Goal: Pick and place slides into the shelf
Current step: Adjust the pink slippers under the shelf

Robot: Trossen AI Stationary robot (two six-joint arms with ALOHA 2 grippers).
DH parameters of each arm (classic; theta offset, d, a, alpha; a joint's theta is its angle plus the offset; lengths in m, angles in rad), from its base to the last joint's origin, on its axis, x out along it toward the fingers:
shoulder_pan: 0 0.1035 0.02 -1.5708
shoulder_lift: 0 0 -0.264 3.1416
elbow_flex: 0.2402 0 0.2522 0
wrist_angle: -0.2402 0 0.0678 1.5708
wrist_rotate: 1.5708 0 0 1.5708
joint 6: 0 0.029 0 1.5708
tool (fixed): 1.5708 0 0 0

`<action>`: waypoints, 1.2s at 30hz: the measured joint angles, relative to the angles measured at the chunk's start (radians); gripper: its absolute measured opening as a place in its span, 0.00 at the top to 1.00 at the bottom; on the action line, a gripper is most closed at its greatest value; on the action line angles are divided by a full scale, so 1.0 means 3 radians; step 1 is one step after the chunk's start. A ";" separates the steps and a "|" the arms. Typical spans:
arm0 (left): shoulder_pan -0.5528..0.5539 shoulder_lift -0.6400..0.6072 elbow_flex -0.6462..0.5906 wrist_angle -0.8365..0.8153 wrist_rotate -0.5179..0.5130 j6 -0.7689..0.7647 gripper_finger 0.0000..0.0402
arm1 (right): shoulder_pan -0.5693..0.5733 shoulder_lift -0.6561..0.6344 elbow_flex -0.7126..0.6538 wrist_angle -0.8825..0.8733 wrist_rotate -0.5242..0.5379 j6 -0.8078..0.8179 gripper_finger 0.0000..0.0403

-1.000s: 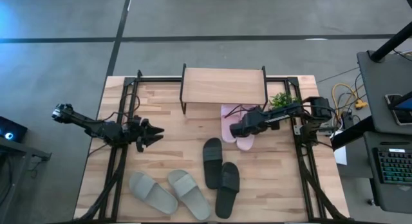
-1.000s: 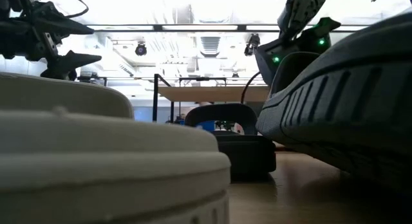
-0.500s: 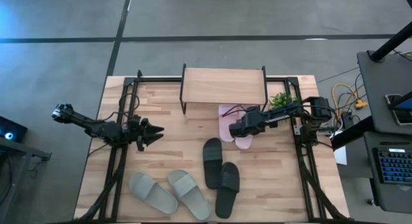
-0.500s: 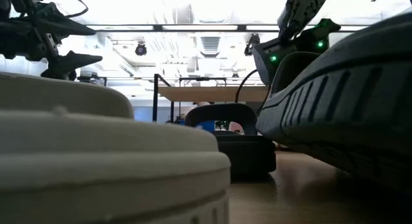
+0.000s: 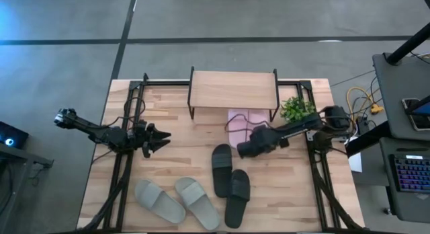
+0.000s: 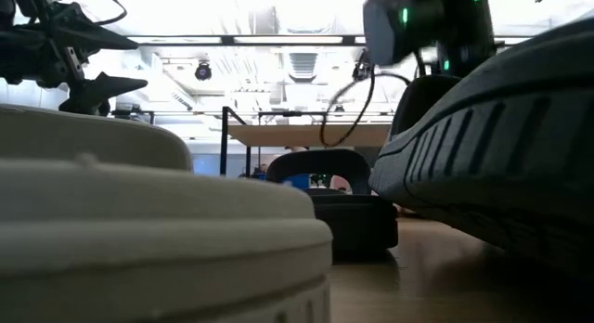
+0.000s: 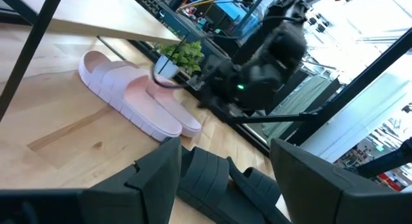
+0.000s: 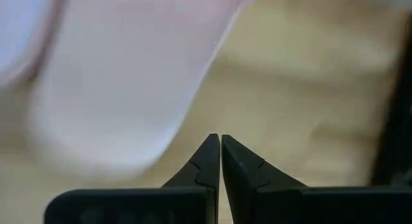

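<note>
The pale pink slides [image 5: 240, 122] lie side by side with their toe ends under the right part of the shelf [image 5: 233, 91]; they also show in the left wrist view [image 7: 132, 100]. My right gripper [image 5: 240, 151] hovers shut just near of their heels, over bare wood [image 8: 220, 139]. The black slides [image 5: 228, 180] lie near of it, the grey-green slides [image 5: 176, 202] at the near left. My left gripper [image 5: 166, 136] waits open at the table's left, raised [image 7: 222, 179].
A small green potted plant [image 5: 295, 107] stands beside the shelf's right leg, close to my right arm. Black frame rails run along both table sides. Bare wood lies between my left gripper and the shelf, and under the shelf's left part.
The pink slides have slid toward the far edge, their toe ends going under the shelf. My right gripper, which was over them, has drawn back toward the near edge and a little to the left, coming off the slides.
</note>
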 joint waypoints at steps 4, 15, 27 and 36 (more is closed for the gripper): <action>-0.0001 0.0007 0.0000 -0.0001 0.0000 -0.0004 0.44 | 0.0256 -0.0004 0.0200 0.0278 -0.0269 0.0266 0.98; 0.0000 0.0003 -0.0018 -0.0011 0.0001 0.0003 0.44 | 0.0388 0.0357 0.0188 0.0812 0.0041 0.0656 0.98; -0.0001 0.0006 -0.0019 -0.0016 0.0003 0.0006 0.44 | 0.0299 0.0596 0.0088 0.0655 0.0238 0.0631 0.98; 0.0000 0.0008 -0.0020 -0.0037 -0.0017 0.0008 0.44 | 0.0074 0.0593 0.0078 0.0423 0.0420 0.0411 0.98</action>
